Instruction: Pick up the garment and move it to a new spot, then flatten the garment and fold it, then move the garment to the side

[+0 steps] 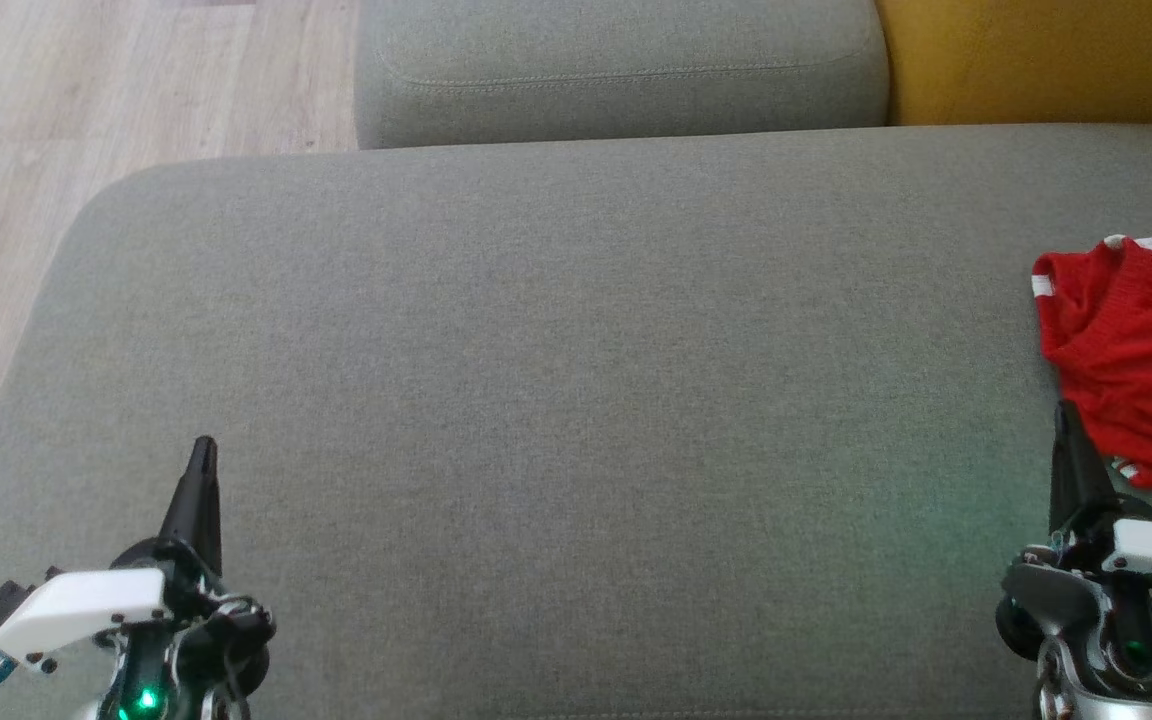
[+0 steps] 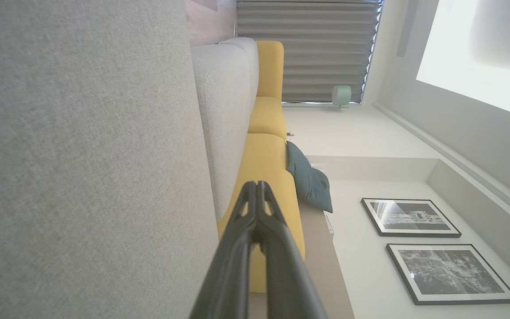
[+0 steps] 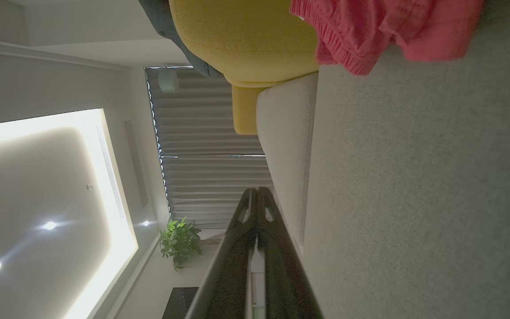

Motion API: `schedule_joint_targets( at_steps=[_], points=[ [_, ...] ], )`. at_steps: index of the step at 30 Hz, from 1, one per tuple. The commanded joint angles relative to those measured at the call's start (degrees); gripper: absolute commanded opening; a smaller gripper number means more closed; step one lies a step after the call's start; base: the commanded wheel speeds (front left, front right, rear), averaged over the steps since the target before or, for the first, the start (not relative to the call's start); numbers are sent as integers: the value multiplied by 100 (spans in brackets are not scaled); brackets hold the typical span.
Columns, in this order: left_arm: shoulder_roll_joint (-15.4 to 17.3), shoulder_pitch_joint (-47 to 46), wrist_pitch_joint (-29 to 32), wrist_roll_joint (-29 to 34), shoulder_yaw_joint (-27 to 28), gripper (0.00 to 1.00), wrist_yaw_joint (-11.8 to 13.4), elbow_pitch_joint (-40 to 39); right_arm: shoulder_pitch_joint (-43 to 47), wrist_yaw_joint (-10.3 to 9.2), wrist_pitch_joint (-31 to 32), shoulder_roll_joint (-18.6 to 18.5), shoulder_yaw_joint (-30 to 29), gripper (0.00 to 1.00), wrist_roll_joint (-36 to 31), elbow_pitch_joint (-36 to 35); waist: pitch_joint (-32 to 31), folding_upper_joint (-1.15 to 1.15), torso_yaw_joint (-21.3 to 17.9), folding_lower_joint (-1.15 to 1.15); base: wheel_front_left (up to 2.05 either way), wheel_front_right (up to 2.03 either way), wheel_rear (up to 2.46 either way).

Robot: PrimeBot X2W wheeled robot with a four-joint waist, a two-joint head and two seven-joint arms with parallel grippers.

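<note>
Grey sofa seat (image 1: 576, 400) spreads under both arms. The left gripper (image 1: 204, 450) has its fingers pressed together, holding nothing, over the seat's near left part. The right gripper (image 1: 1064, 412) is likewise closed and empty at the near right. Just beside its tips, the red garment (image 1: 1136, 350) lies crumpled at the seat's right side. It is possibly shorts, though partly out of view. A yellow cushion (image 1: 1036, 60) sits beyond the seat's far right.

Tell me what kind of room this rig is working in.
Most likely a home living room: a large grey sofa with a yellow section beside it, framed pictures on the wall, and a potted plant near slatted window blinds.
</note>
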Motion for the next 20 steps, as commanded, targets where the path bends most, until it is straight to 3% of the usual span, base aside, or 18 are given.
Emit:
schedule_joint_targets(
  at_steps=[1, 20],
  points=[
    [76, -298, 43, -25, 201, 0, -38, -212, -106, 39, 33, -21, 116, 0, 41, -222, 0, 0, 0, 0, 0, 0, 0],
    [76, -298, 43, -25, 201, 0, -39, -212, -106, 39, 33, -21, 116, 0, 41, -222, 0, 0, 0, 0, 0, 0, 0]
  ],
)
